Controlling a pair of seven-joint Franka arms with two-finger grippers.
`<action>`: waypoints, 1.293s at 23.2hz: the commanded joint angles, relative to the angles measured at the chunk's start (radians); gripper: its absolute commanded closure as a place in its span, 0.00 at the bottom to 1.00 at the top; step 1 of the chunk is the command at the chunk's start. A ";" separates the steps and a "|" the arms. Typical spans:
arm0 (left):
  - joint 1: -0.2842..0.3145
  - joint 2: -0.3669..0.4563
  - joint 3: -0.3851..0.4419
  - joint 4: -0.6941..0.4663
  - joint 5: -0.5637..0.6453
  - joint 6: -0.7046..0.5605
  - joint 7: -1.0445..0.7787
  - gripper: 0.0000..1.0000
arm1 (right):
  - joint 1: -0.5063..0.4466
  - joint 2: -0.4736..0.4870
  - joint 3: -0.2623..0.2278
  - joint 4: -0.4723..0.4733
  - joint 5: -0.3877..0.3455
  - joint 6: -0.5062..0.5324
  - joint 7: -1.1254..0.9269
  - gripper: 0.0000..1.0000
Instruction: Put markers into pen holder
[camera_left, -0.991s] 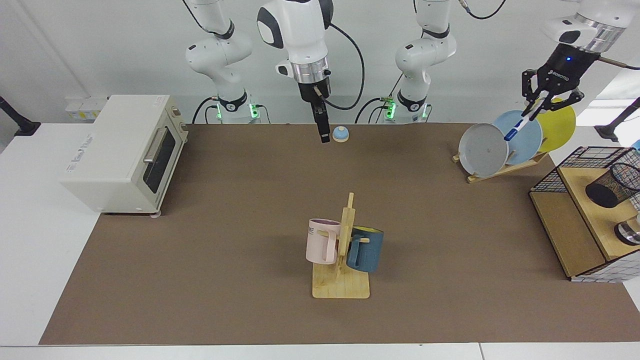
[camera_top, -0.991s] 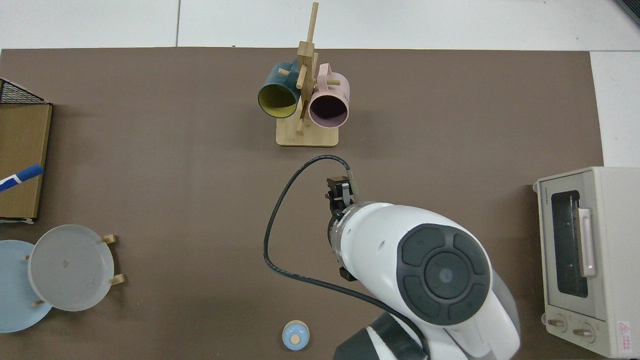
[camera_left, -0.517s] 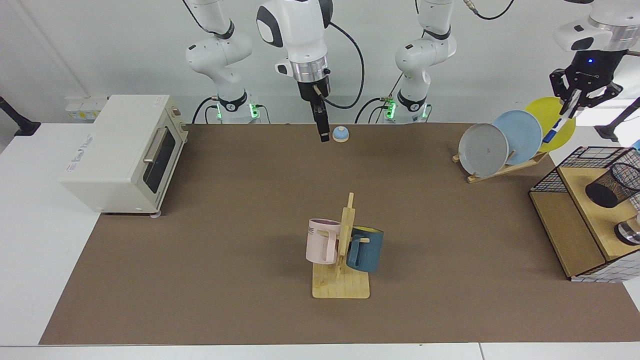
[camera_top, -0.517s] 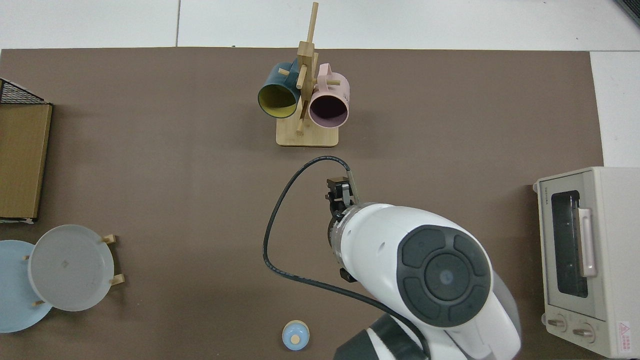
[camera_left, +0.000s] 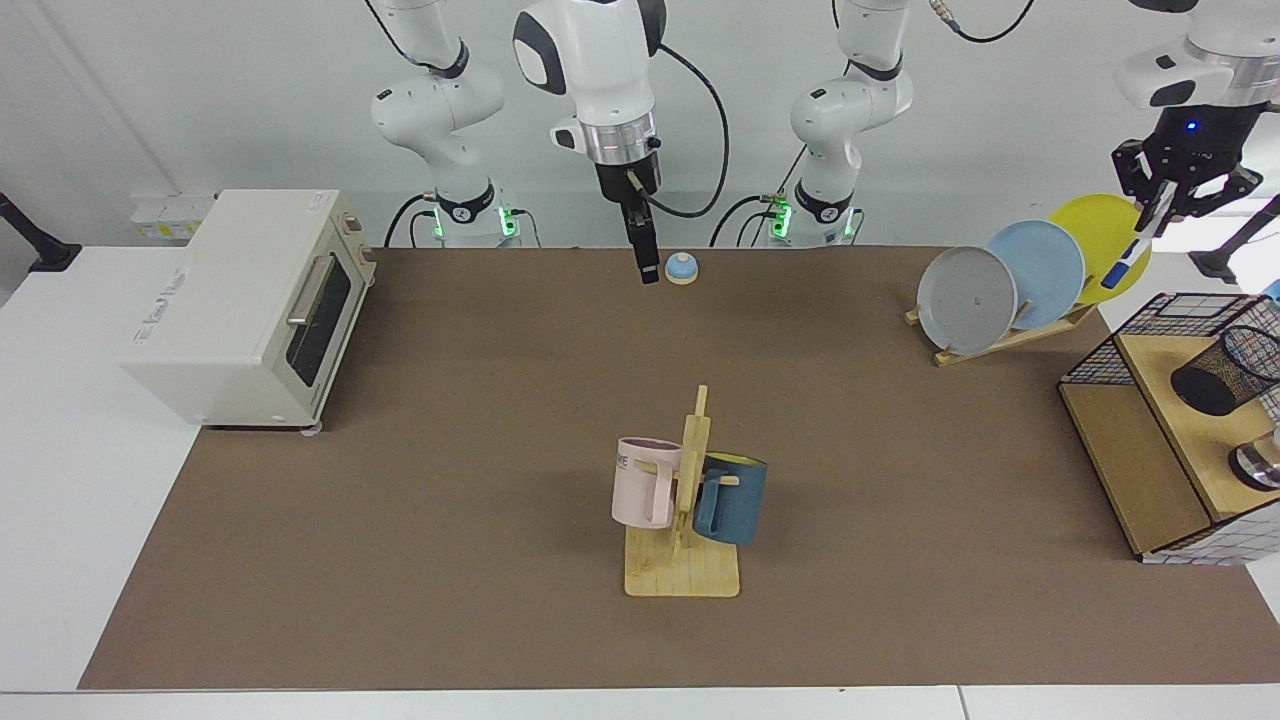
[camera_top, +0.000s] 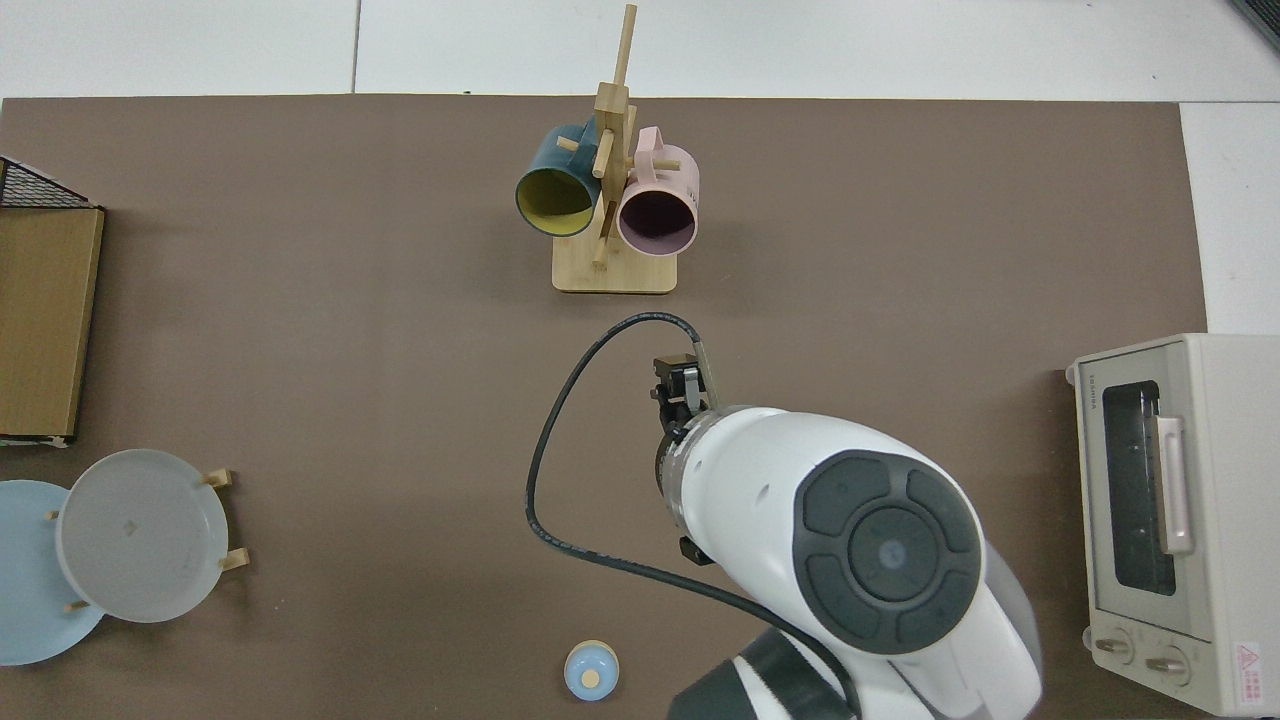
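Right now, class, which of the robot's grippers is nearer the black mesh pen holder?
Left. The left gripper, holding the marker, hangs above and behind the pen holder near the plates. The right gripper waits far across the table by the small blue bell.

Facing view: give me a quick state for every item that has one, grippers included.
Left gripper: shut on the marker, raised by the plates.
Marker: held, tilted, blue end down.
Pen holder: upright on the wooden shelf, no marker inside.
Right gripper: open, waiting above the table.
Toaster oven: door closed.
Mugs: hanging on the wooden rack.
Plates: standing on edge.
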 joint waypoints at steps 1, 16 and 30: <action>-0.020 0.039 -0.006 0.057 0.127 0.018 0.082 1.00 | -0.013 -0.020 0.007 -0.015 0.012 -0.013 -0.035 0.00; -0.006 0.183 0.003 0.138 0.489 0.133 0.271 1.00 | -0.025 -0.024 0.005 -0.017 0.013 -0.029 -0.034 0.00; 0.017 0.260 0.005 0.131 0.681 0.193 0.273 1.00 | -0.026 -0.024 0.005 -0.017 0.013 -0.029 -0.034 0.00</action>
